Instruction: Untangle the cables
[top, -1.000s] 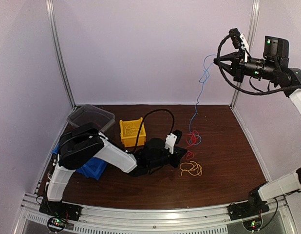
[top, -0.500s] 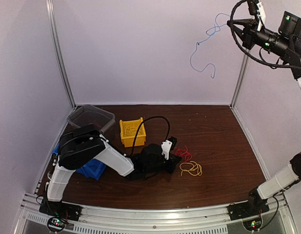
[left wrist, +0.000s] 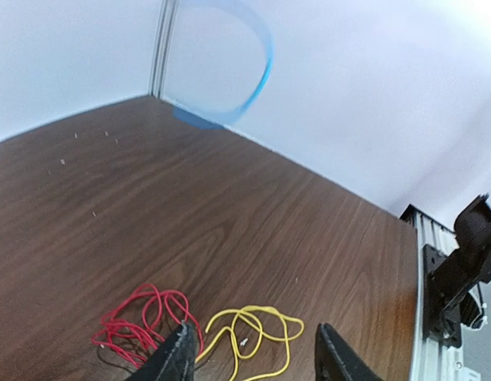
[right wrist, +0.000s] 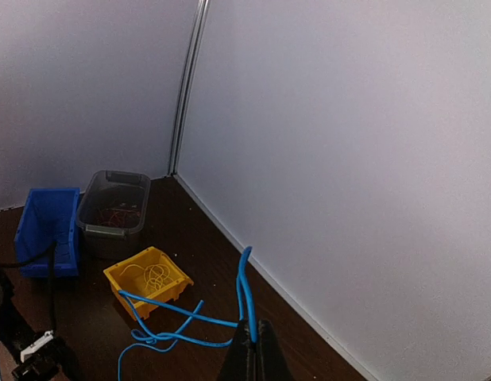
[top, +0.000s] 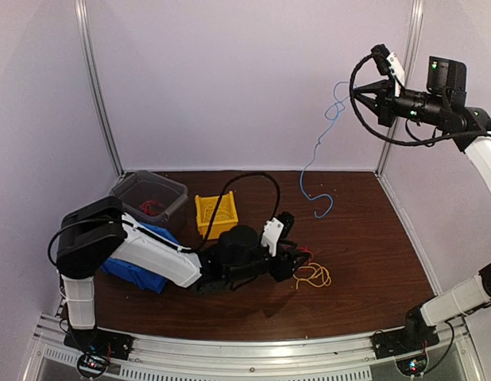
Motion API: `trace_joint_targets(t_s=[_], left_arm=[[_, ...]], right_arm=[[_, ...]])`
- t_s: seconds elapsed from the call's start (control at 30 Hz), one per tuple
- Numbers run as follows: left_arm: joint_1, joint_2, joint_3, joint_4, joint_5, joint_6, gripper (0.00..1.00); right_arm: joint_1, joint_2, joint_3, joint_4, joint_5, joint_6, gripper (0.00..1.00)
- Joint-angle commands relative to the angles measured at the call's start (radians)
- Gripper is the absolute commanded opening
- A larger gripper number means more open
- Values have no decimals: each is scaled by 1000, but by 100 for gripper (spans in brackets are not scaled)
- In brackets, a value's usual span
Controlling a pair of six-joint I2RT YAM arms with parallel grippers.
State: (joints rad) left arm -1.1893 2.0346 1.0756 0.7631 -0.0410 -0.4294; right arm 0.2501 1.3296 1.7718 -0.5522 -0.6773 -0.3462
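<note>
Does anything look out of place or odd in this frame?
Nothing is spilled or damaged. One oddity: the blue cable hangs in mid-air from the raised right gripper, looped on itself near the top. The red cable and yellow cable lie on the table by the left gripper.

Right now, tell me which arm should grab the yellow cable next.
Left. The left gripper is open and low over the table, with the yellow cable just ahead between its fingers. The right gripper is high above the table, shut on the blue cable.
</note>
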Motion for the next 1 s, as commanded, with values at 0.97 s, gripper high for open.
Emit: trace_joint_targets(t_s=[0.97], left_arm=[[16,40,99,427,121,130,63]], right_arm=[[2,-182,-302,20,-261,113,0]])
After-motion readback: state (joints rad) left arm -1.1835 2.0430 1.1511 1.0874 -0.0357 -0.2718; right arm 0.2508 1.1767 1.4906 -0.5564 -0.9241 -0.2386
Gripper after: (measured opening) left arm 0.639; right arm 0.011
